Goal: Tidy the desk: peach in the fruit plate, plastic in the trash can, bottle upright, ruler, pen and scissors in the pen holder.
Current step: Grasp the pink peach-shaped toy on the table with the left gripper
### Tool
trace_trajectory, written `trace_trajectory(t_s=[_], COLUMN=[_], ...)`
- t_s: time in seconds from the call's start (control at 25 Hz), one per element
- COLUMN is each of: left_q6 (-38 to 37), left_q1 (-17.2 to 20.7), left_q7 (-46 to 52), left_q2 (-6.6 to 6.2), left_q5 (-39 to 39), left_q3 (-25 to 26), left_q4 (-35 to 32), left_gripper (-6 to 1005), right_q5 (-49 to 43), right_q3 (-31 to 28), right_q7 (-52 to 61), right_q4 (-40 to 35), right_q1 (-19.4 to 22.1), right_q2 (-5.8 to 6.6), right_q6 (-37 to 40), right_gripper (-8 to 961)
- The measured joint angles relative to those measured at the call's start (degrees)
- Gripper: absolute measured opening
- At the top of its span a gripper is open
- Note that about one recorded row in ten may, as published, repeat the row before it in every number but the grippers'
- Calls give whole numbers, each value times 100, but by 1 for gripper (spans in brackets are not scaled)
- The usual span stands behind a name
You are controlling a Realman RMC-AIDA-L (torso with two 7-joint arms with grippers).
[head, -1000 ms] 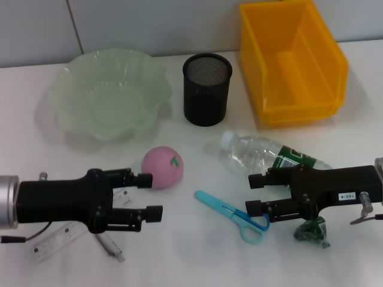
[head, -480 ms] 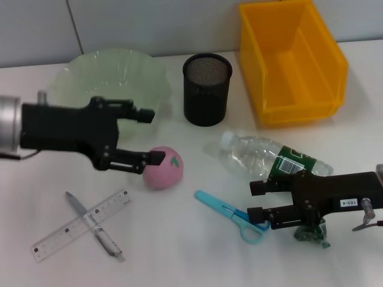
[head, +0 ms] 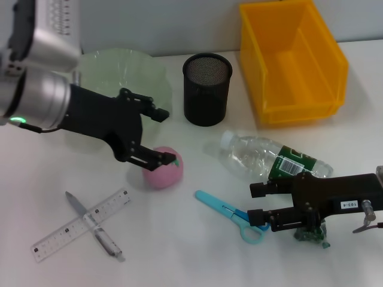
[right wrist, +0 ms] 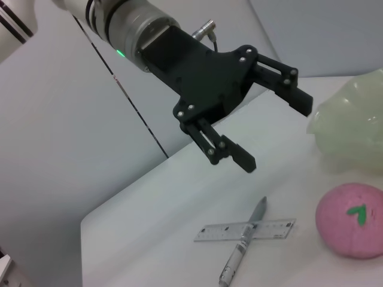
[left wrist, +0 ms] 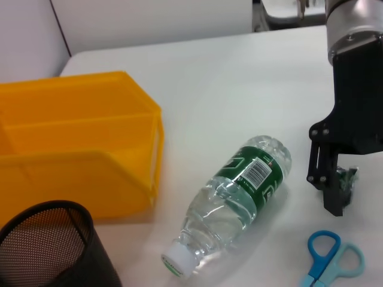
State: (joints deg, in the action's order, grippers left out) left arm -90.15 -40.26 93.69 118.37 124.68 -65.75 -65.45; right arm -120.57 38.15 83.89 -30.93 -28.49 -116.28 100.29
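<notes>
Looking down from the head camera, I judge the tidy-up barely begun: nothing has reached its place. My left gripper point(head: 163, 136) hangs with its jaws spread wide and empty, raised off the desk point(head: 179, 251); the peach point(head: 162, 167) sits on the tabletop just under and beyond its lower finger, and the fruit plate point(head: 128, 66) lies behind the gripper, empty as far as I can see. I read this as lining up a grab on the peach.

My right gripper point(head: 255, 202) is low over the desk, jaws parted and holding nothing. The scissors point(head: 230, 214) lie right at its fingertips, ring handles nearest them; the plastic point(head: 310, 233) is a crumpled green scrap tucked under the gripper body; the bottle point(head: 266, 156) lies on its side just beyond the gripper, cap pointing away towards the left arm.

The ruler point(head: 81, 226) and the pen point(head: 94, 226) lie crossed on the desk, below and behind my left gripper, the pen across the ruler. The pen holder point(head: 206, 89) stands ahead of the left fingers and the trash can point(head: 292, 60) well beyond the right gripper; neither shows anything inside.

Left to do: all six jobs
</notes>
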Motion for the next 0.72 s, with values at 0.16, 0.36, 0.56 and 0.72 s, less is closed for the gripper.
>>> trace_trajectory(t_s=[0.16,0.36,0.56,0.72], left_q6=[189,275,314,448], left_q1=[-231,-503,-710,-797], left_q7=[300,521,702,788], left_q2=[4,13,25,35], left_q5=[361,756,1086,1235], left_q3=[-326,-609,-1064,-1447], left_q4=[-56,-72,-60,11], left_gripper=[812,811,811,811], right_q5=[-2,-2,-2,-4], right_q3=[0,0,0,-1], right_q7=[71,105,149,150], right_q4=[0,0,-2,-2], right_q1=[-2,4,2,6], right_q2=[8,30,32,31], right_q6=[-13,-1,0,0], right_gripper=[773,773,773,773])
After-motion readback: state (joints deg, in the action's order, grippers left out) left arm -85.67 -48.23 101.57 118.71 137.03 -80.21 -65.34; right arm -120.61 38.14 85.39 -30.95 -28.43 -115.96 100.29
